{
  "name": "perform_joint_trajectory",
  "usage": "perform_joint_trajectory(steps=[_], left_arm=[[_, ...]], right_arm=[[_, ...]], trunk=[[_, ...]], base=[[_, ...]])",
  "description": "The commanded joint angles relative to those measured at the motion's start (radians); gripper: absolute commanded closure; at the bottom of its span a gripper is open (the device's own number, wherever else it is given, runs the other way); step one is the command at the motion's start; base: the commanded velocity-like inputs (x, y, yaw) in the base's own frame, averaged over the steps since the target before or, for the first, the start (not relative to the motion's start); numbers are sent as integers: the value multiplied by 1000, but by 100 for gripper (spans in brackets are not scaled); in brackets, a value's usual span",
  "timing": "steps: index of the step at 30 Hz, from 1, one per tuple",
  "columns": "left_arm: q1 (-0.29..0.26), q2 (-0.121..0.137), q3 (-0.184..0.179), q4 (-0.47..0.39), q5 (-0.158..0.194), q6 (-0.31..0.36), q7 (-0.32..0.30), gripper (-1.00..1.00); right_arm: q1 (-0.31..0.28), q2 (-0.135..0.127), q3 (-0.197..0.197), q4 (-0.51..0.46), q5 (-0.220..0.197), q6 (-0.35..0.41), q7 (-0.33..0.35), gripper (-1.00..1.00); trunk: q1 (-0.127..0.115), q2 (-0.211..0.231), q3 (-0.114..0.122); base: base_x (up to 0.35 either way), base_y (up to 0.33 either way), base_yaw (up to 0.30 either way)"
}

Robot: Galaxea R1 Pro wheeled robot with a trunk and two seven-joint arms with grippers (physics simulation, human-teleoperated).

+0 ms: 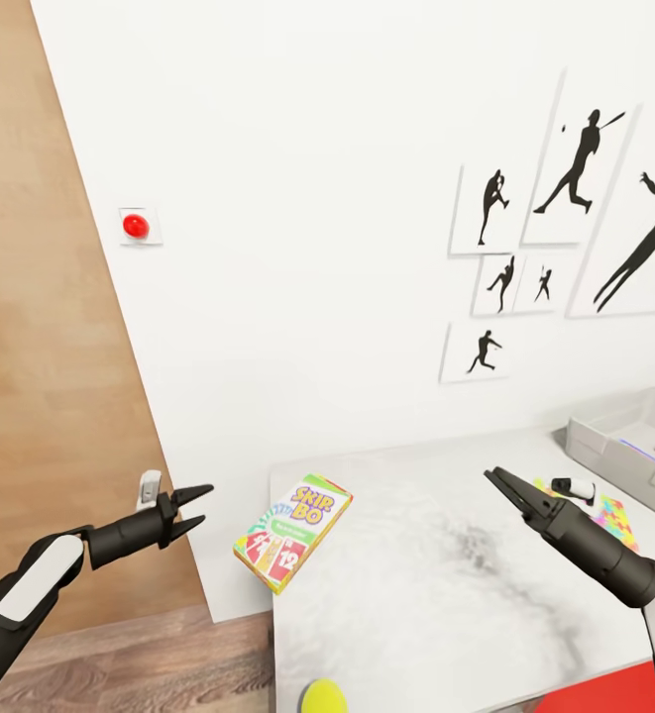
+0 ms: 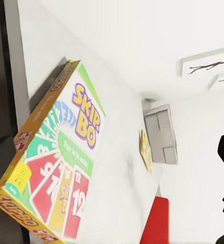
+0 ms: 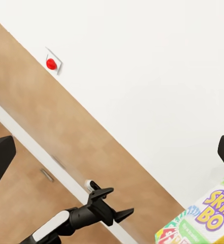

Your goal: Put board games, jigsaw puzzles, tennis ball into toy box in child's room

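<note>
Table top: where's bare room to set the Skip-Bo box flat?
The table is bare across its middle, between the Skip-Bo box overhanging the left edge and the right gripper. It is crowded at right: jigsaw puzzle, toy box. The tennis ball sits at the near edge.

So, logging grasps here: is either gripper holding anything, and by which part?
Nothing is held. The left gripper is open beside the table edge, short of the Skip-Bo board game; the right gripper hovers empty above the table.
</note>
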Motion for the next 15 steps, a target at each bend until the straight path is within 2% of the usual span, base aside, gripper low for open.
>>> perform_joint_trajectory(steps=[1,15], left_arm=[[-1,1,-2,1,3,7,-2,-100],[-1,2,-1,1,3,28,-2,-100]], right_arm=[[-1,1,0,0,2,5,2,-100],[-1,6,5,0,13,1,-3,-100]], trunk=[[4,-8,-4],[54,-99,-45]], base=[[0,0,0],[0,0,0]])
